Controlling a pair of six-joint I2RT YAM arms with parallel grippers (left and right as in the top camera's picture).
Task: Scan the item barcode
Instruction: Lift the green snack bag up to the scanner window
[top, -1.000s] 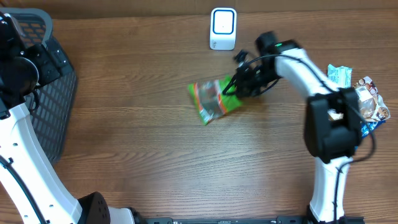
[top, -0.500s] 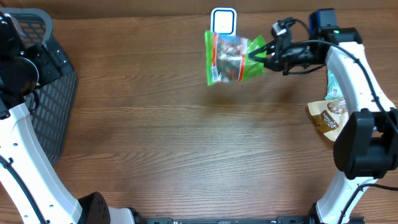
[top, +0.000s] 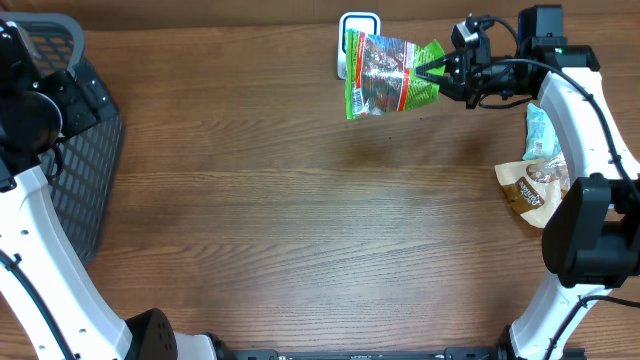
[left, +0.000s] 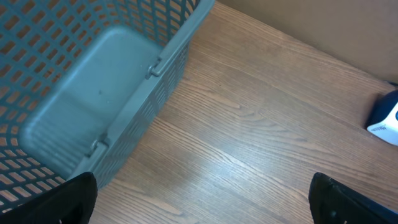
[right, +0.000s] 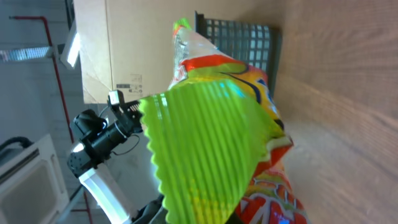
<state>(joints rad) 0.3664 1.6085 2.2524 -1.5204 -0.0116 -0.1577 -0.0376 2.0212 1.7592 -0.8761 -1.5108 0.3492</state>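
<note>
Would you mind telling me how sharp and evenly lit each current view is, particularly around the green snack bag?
Overhead: evenly lit, snack bag sharp, no motion smear. Right wrist: the bag dominates the frame, its green crimped edge slightly soft from closeness; background tilted. Left wrist: basket and tabletop clear; its own fingers are dark, blurred corners.

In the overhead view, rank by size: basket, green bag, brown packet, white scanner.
1. basket
2. green bag, held up nearer the camera
3. brown packet
4. white scanner, partly hidden, so unsure
</note>
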